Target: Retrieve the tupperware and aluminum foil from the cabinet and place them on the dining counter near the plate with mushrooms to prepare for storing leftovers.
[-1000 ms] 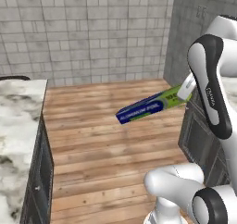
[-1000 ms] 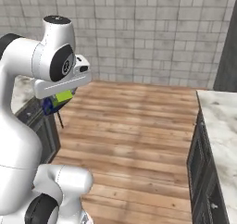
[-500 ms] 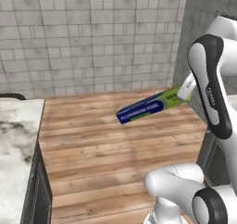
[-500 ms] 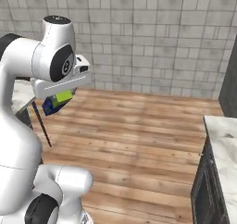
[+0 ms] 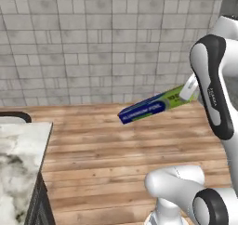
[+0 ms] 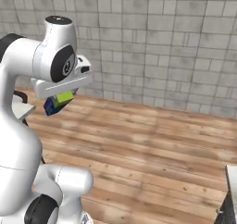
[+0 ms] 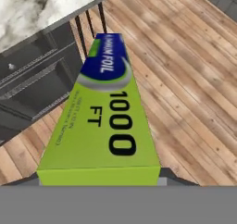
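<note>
The aluminum foil (image 5: pixel 148 109) is a long blue carton with a yellow-green end, held tilted in the air, blue end lower, over the wood floor. My gripper (image 5: pixel 187 92) is shut on its yellow-green end. From the right base view the aluminum foil (image 6: pixel 58 102) hangs just under my hand. In the hand view the aluminum foil (image 7: pixel 106 112) runs away from me, its blue end pointing at the dining counter (image 7: pixel 41 5), with its marble top and dark base. That dining counter (image 5: pixel 18 159) lies at the upper left. The tupperware, cabinet and plate with mushrooms are out of view.
A grey tiled wall (image 5: pixel 93 43) closes the far side beyond the wooden floor (image 5: pixel 121 159). A black stool (image 5: pixel 17 115) stands at the dining counter's far end, its thin legs (image 7: pixel 88 24) beside the dark base. Another marble corner (image 6: pixel 231 172) sits at lower right.
Both base views have swung, so the camera has moved: the marble counter has slid lower, and the dark unit at the right has left the picture. The foil stays in my gripper.
</note>
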Tool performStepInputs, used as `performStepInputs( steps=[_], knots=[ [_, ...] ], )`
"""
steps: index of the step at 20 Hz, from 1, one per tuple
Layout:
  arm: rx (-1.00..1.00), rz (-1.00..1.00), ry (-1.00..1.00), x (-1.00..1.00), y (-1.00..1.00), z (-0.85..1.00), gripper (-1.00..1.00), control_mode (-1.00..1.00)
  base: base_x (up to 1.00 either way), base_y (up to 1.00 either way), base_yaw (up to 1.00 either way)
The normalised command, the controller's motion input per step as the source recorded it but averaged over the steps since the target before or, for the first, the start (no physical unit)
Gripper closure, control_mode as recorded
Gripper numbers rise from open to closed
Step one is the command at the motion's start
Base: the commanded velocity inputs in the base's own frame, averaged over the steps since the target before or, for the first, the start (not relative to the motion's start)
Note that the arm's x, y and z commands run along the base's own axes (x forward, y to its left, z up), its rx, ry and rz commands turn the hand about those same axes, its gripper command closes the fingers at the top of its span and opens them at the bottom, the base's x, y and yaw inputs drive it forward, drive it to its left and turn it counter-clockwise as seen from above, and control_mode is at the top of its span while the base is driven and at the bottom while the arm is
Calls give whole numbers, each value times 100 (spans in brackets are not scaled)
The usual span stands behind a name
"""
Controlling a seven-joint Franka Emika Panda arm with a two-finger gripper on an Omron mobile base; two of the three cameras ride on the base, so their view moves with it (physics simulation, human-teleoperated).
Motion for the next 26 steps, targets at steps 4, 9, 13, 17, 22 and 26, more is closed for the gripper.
performStepInputs(
  steps=[4, 9, 13, 17, 22, 26],
  knots=[
    [0, 0, 0, 0, 0, 0, 100, 100, 100, -8, 51],
    [0, 0, 0, 0, 0, 0, 100, 100, 100, -26, 54],
    [0, 0, 0, 0, 0, 0, 100, 100, 100, -34, 55],
    [0, 0, 0, 0, 0, 0, 100, 100, 100, -31, 60],
    [0, 0, 0, 0, 0, 0, 100, 100, 100, -27, 64],
    [0, 0, 0, 0, 0, 0, 100, 100, 100, -26, 68]
  ],
)
